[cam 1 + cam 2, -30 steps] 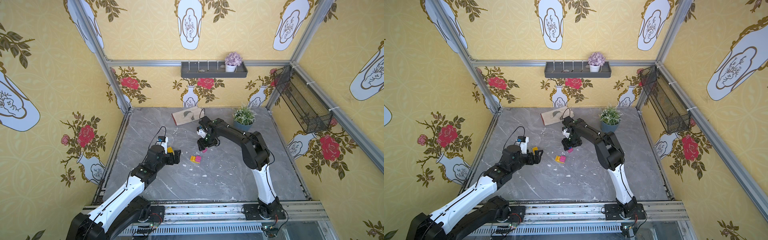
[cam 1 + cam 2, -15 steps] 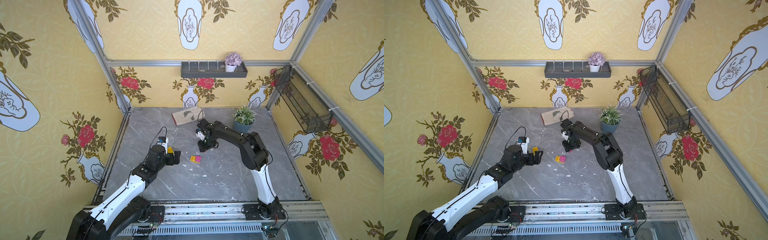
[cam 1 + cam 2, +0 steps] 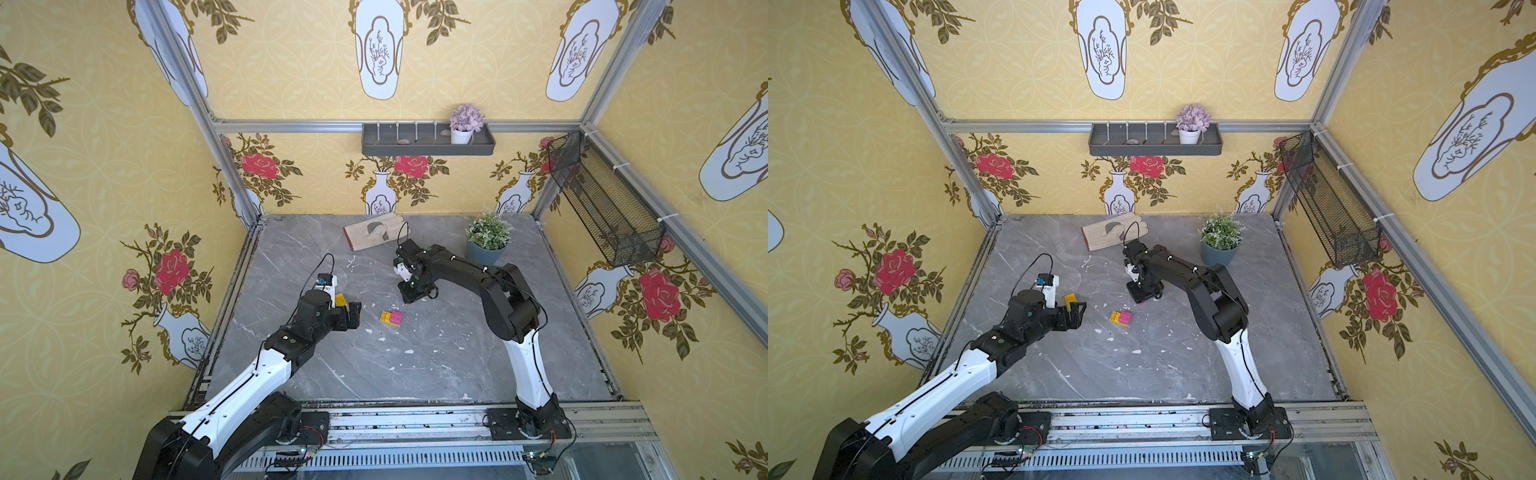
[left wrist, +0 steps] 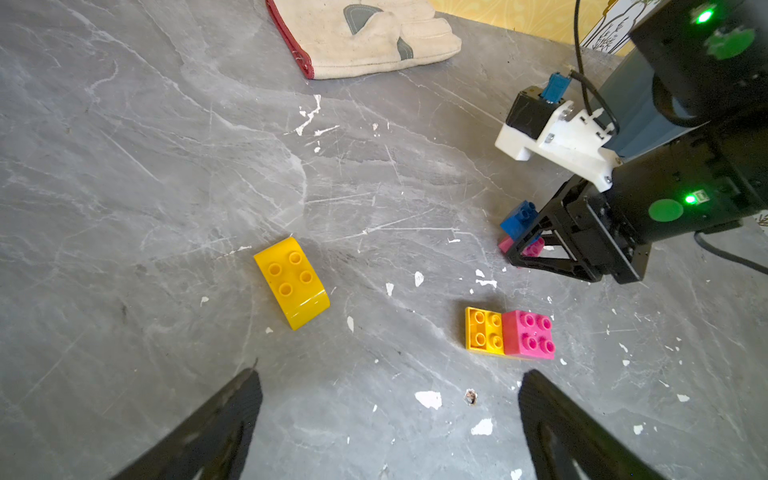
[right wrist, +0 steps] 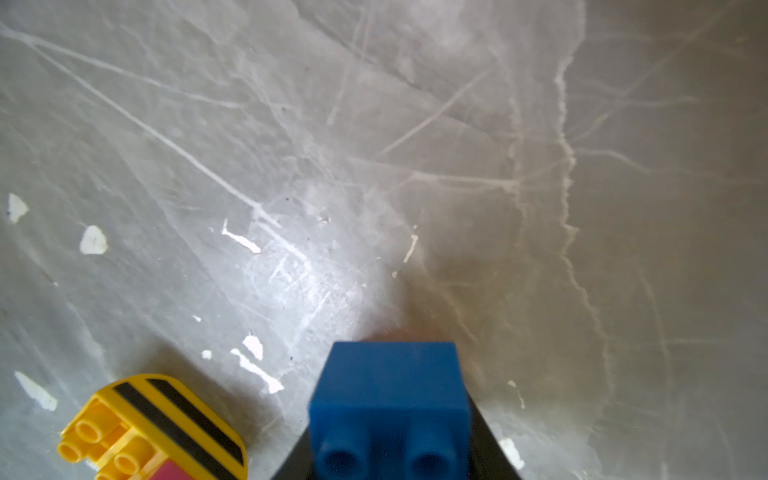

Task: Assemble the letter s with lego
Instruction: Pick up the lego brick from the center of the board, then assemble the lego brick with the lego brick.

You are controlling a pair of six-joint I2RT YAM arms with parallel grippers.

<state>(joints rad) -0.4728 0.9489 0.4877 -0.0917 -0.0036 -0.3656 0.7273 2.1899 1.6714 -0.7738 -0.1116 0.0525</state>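
**Fig. Blue brick held in the right claw; the letter s not yet assembled**

The grey marbled bench (image 3: 457,353) is shown from above, with both arms reaching inward over it. A work glove (image 3: 372,235) and a potted plant (image 3: 486,241) are seen near the far edge, well apart from the work.

The right claw (image 3: 411,296) is pointed down near the middle of the bench and is closed on the blue brick (image 4: 519,218). The brick is gripped by two opposite side walls with its studs left free, as is confirmed in the right wrist view. A pink brick (image 4: 530,249) is seen directly beneath the blue one. Whether the two are pressed together cannot be told, since the joint is hidden by the claw's fingers.

The left claw (image 4: 390,374) is held wide and empty, low over the bench. The curved yellow brick (image 4: 291,286) lies studs-up just ahead of it. Between the two claws a second yellow brick (image 4: 484,332) and a second pink brick (image 4: 528,334) are found touching side by side.

The lego is thus spread over three places, and the letter s is judged to be at an early stage. The bricks are judged to be light, rigid and smooth, so slipping is to be expected under an off-centre pinch. Hold is best taken squarely across flat side walls, so that studs and underside sockets are kept clear for pressing.
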